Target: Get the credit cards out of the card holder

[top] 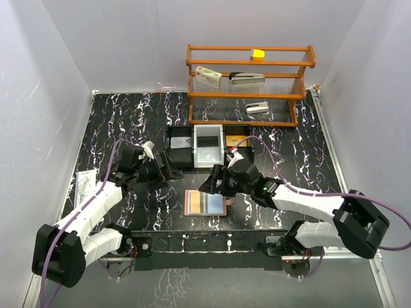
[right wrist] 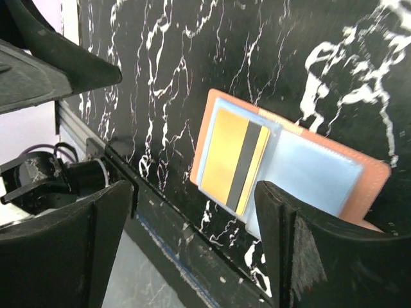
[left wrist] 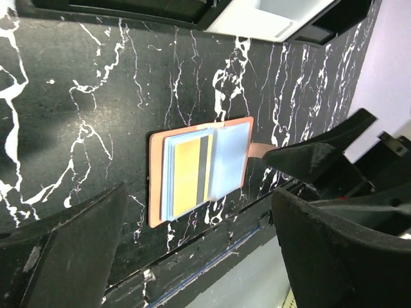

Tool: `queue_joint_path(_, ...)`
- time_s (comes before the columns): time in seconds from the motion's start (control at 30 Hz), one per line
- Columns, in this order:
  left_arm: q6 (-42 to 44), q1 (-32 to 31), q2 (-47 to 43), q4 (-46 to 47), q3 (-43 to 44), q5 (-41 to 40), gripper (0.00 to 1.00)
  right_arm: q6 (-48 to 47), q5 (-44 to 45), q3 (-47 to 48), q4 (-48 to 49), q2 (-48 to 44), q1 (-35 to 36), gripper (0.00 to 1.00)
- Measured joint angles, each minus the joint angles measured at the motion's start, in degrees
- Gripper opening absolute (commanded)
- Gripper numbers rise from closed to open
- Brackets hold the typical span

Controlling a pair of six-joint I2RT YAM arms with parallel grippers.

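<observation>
the left gripper (top: pixel 172 172) and right gripper (top: pixel 209 181) hold their jaws wide apart, gripping nothing. the salmon-brown leather folding card holder (top: pixel 205 203) lies open on the black marbled table (top: pixel 128 122) beneath the right gripper, long axis left-right.

Bright, even diffuse light; soft shadows; left tool fingers (left wrist: pixel 64 256) slightly out of focus.
</observation>
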Motion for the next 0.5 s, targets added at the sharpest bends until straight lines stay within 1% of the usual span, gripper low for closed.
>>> queue_joint_path(0.1, -0.11, 0.00, 0.63, 1.20, -0.98, 1.92, 0.85, 1.44, -3.54, 0.28, 1.25, 3.82, 0.00, 0.59)
queue_joint_path(0.17, -0.17, 0.00, 1.27, 1.84, -1.75, 3.15, 0.80, 2.43, -5.64, 0.66, 2.03, 6.25, 0.00, 0.53)
queue_joint_path(0.33, -0.07, -0.02, 2.12, 2.14, -2.45, 5.20, 0.73, 5.07, -8.22, 1.07, 3.02, 10.03, 0.00, 0.47)
queue_joint_path(0.5, 0.02, -0.02, 2.56, 2.49, -2.64, 6.62, 0.71, 7.13, -8.63, 1.07, 3.19, 11.74, 0.00, 0.45)
